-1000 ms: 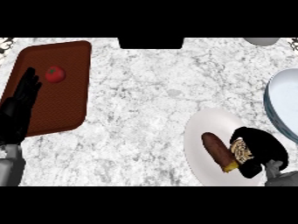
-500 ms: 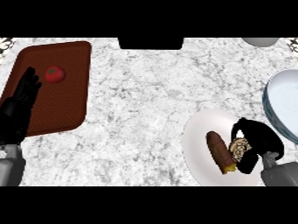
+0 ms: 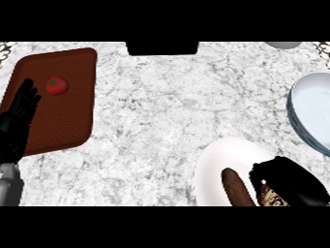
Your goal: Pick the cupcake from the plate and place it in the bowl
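A white plate [image 3: 221,162] lies at the lower right of the marble counter. On it is a brown sausage-shaped piece [image 3: 236,188], and beside that the cupcake [image 3: 271,198], brown with a pale pattern and mostly hidden. My right hand [image 3: 290,180] is over the plate's right side, its fingers curled round the cupcake. The pale blue bowl [image 3: 323,116] stands at the right edge, just beyond the plate. My left hand [image 3: 11,127] rests open at the far left, fingers up.
A dark brown board [image 3: 67,109] lies at the left with a red tomato [image 3: 56,85] on it; my left hand overlaps its left edge. A dark block [image 3: 162,47] sits at the counter's far edge. A grey object [image 3: 284,44] shows at the top right.
My right hand, curled on the cupcake, has shifted toward the view's lower edge over the plate, so its forearm no longer shows. The left hand has not moved.
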